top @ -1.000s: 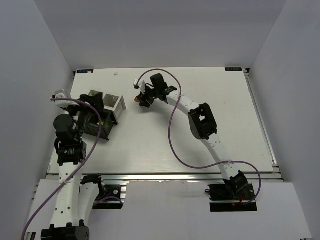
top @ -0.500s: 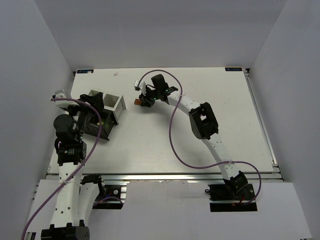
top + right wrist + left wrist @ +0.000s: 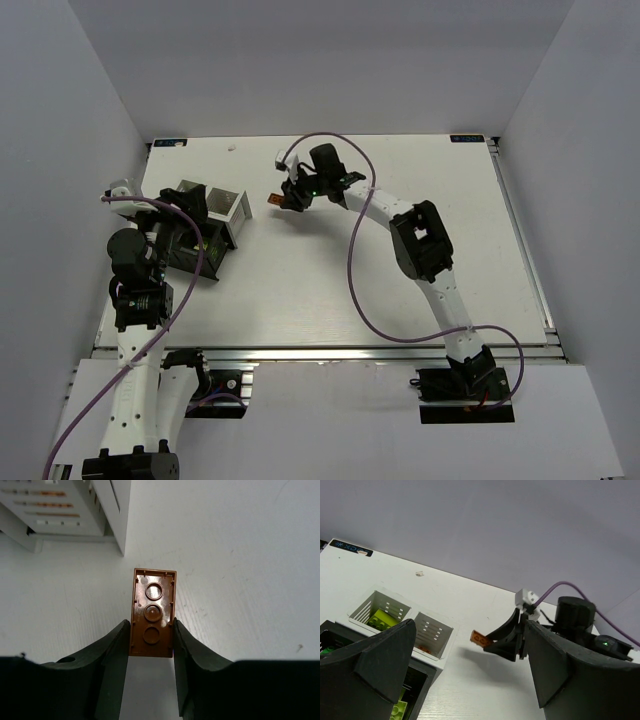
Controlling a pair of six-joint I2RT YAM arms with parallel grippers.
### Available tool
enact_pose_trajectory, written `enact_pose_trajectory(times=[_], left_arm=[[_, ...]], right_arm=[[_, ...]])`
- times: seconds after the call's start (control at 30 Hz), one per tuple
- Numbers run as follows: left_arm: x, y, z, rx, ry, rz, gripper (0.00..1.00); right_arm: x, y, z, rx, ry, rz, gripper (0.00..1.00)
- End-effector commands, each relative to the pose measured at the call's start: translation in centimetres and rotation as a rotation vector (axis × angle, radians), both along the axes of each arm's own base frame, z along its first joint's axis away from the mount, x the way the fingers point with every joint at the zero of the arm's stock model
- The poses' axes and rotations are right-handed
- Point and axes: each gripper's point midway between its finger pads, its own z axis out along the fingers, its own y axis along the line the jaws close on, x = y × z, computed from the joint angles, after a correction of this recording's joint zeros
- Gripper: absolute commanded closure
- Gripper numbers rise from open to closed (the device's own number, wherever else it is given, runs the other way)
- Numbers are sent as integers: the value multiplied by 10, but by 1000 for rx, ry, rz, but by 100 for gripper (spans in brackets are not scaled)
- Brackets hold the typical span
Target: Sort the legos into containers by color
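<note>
Showing the right claw [image 3: 150,626] clamped across the long sides of an orange lego [image 3: 153,611], hollow underside toward the wrist camera, the brick held above the bench [image 3: 330,280] just right of the white container [image 3: 434,630]. Showing also the left claw [image 3: 470,625] with jaws spread wide, hanging over the black container [image 3: 416,682] abutting the white one. Seen inside the white container: a lime lego [image 3: 384,618] in the left cell and orange pieces [image 3: 423,649] in the right cell; in the black, another lime lego [image 3: 400,711].
</note>
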Motion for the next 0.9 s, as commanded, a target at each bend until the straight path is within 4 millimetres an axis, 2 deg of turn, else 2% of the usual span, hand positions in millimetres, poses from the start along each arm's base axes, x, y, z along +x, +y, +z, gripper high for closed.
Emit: enact_pose_trajectory(times=[0.0, 0.13, 0.27, 0.4, 0.5, 0.53, 0.67, 0.83, 0.87], left_arm=[[-2, 1, 3, 5, -14, 3, 2], [-3, 1, 4, 6, -17, 5, 2], [-3, 1, 5, 7, -19, 5, 2], [-3, 1, 4, 7, -17, 5, 2], [-2, 2, 4, 8, -16, 7, 2], [-2, 2, 3, 8, -13, 10, 2], [-3, 2, 4, 9, -16, 10, 2], [-3, 1, 4, 8, -17, 5, 2], [-3, 1, 4, 9, -17, 5, 2]], right_arm=[[10, 9, 81, 153, -92, -25, 100], [18, 10, 100, 180, -118, -55, 100], [18, 17, 120, 214, -143, -50, 100], [1, 38, 144, 261, -155, -5, 100], [-15, 56, 149, 276, -150, 35, 100], [-18, 60, 156, 286, -163, 43, 100], [-30, 79, 162, 305, -165, 56, 100], [-45, 96, 151, 304, -145, 85, 100], [-53, 103, 145, 297, -146, 103, 100]])
